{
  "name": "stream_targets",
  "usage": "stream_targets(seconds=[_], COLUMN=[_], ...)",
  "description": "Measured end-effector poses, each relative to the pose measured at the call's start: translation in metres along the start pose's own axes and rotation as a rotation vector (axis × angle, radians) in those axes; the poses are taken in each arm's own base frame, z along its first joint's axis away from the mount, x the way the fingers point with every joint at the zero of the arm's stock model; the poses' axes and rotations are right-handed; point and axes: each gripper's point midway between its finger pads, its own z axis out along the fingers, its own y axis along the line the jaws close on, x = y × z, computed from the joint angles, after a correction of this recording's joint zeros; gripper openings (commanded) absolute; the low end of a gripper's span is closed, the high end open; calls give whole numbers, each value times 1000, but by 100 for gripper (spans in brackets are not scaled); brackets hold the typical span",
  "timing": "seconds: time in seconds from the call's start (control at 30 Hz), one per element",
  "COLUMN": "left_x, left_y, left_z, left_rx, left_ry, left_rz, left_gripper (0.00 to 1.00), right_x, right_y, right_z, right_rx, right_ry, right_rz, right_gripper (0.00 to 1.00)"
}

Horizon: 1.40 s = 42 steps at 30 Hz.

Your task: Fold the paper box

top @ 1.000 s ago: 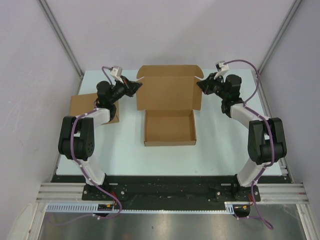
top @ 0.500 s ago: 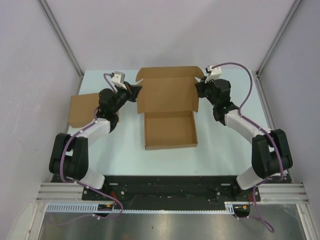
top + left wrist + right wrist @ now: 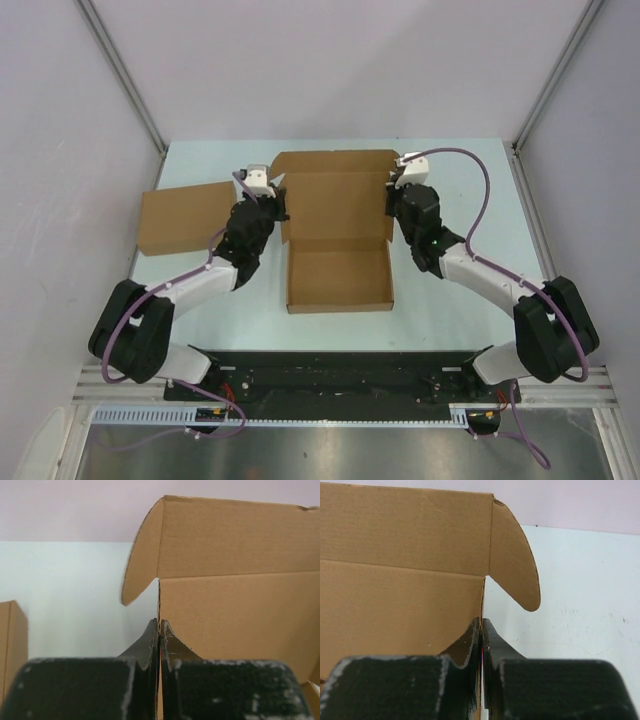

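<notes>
The paper box (image 3: 338, 275) is a brown cardboard tray in the middle of the table, its lid (image 3: 336, 195) raised behind it. My left gripper (image 3: 281, 203) is shut on the lid's left edge (image 3: 159, 605); a rounded ear flap (image 3: 142, 555) curls leftward above my fingertips. My right gripper (image 3: 391, 200) is shut on the lid's right edge (image 3: 483, 600), under its rounded ear flap (image 3: 512, 560). Both wrist views look at the lid's inner face, which fills the frame on the box side.
A second plain brown cardboard box (image 3: 185, 217) lies at the left of the light table (image 3: 455, 200), just behind my left arm; its corner shows in the left wrist view (image 3: 12, 645). Grey walls enclose the table on three sides.
Both arms have pulled toward me with the lid's side edges. The side ear flaps have turned in. The right gripper stayed shut.
</notes>
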Motion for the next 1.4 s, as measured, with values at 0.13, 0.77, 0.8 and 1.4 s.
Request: stream_targets(seconds=[0.13, 0.77, 0.8, 1.4], left_x=[1, 5, 6, 67], left_y=[-1, -18, -19, -29], left_z=[-6, -62, -66, -124], left_rx=[-105, -162, -161, -145], left_ry=[-18, -165, -173, -32], left_rz=[2, -145, -153, -197], left_gripper=[0, 0, 0, 19], right_x=[2, 13, 14, 88], right_y=[7, 18, 19, 33], right_z=[-15, -75, -79, -130], right_rx=[40, 117, 119, 120], right_ry=[-21, -127, -134, -20], right_rz=[-4, 109, 120, 84], right_gripper=[0, 0, 0, 22])
